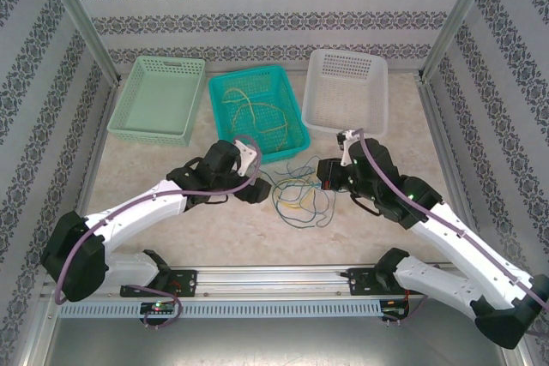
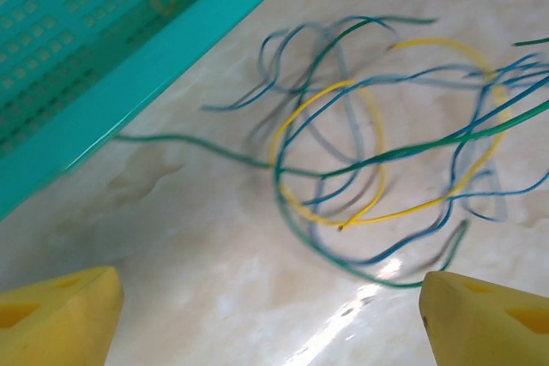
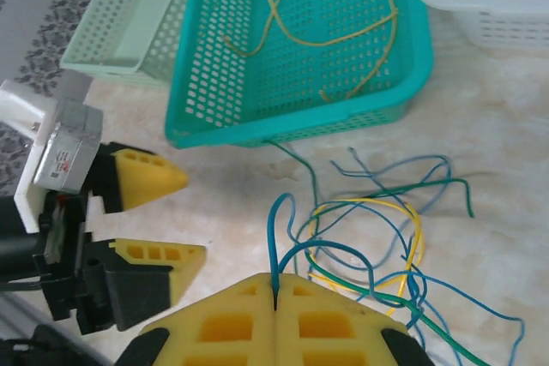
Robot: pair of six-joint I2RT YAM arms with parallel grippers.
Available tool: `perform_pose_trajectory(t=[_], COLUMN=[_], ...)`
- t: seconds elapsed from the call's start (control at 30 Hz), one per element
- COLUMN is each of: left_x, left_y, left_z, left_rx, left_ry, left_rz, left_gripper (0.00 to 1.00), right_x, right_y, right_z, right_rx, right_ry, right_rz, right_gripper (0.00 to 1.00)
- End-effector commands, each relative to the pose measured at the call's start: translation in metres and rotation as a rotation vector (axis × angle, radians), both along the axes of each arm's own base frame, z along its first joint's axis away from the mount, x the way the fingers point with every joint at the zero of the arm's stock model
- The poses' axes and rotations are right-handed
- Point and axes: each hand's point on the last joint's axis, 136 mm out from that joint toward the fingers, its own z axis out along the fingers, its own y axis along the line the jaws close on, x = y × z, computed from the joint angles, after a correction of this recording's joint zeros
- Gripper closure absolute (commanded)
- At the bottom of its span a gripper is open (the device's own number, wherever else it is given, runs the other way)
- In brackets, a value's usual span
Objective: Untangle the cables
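Well, from above, the cables (image 1: 297, 199) lie in a loose knot on the table (image 1: 129, 173) between the two arms, just in front of the teal basket (image 1: 287, 147). A few yellow strands (image 1: 249, 109) lie inside it. The left gripper (image 1: 256, 191) sits just left of the knot and the right gripper (image 1: 326, 179) at its right edge. A green basket (image 1: 159, 96) and a white basket (image 1: 347, 87) flank the teal one, all three of perforated plastic.

Through the left wrist camera, the yellow fingertips (image 2: 56, 319) stand wide apart with nothing between them. Ahead, blue, green and yellow loops cross each other on the glossy, marbled top. The picture is blurred, so I cannot tell which wire runs over which.

Through the right wrist camera, the blocky yellow pads (image 3: 223, 327) are pressed together on a blue cable (image 3: 273, 237), which rises straight out of the seam and curls back into the knot.

These wires look thin, limp and close to weightless, with a springy curl. I would expect a pulled one to drag its neighbours along rather than slide free. The smooth coating may slip through a light pinch. The best hold seems to be near a free end or on an outer loop, away from the crossings, while the other gripper pins the rest.
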Motion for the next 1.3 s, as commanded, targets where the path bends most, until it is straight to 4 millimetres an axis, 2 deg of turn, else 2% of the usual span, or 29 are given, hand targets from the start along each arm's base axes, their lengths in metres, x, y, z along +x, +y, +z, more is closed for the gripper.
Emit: perform_pose_trajectory(t=[0.0, 0.2, 0.57, 0.7, 0.93, 1.13, 1.27], left_x=[0.007, 0.009, 0.013, 0.014, 0.015, 0.012, 0.009], left_y=[-0.034, -0.045, -0.050, -0.053, -0.062, -0.079, -0.092], left_z=[0.039, 0.049, 0.061, 0.065, 0.056, 0.039, 0.026], left_rx=[-0.140, -0.137, -0.179, -0.189, -0.198, -0.201, -0.196], left_ry=[-0.084, -0.110, -0.146, -0.151, -0.119, -0.078, -0.041], left_rz=[-0.091, -0.130, -0.128, -0.135, -0.153, -0.189, -0.232], left_gripper=[0.10, 0.10, 0.09, 0.09, 0.10, 0.13, 0.21], right_x=[-0.003, -0.005, 0.005, 0.008, 0.008, 0.010, 0.008], right_y=[0.011, 0.012, 0.005, 0.008, 0.015, 0.016, 0.011], right_z=[0.029, 0.076, 0.143, 0.159, 0.190, 0.195, 0.202], right_rx=[0.035, 0.061, 0.101, 0.102, 0.183, 0.222, 0.240], right_ry=[-0.051, -0.153, -0.312, -0.342, -0.417, -0.431, -0.456], right_rz=[0.081, 0.116, 0.103, 0.119, 0.139, 0.126, 0.108], right_gripper=[0.96, 0.96, 1.00, 1.00, 1.00, 1.00, 1.00])
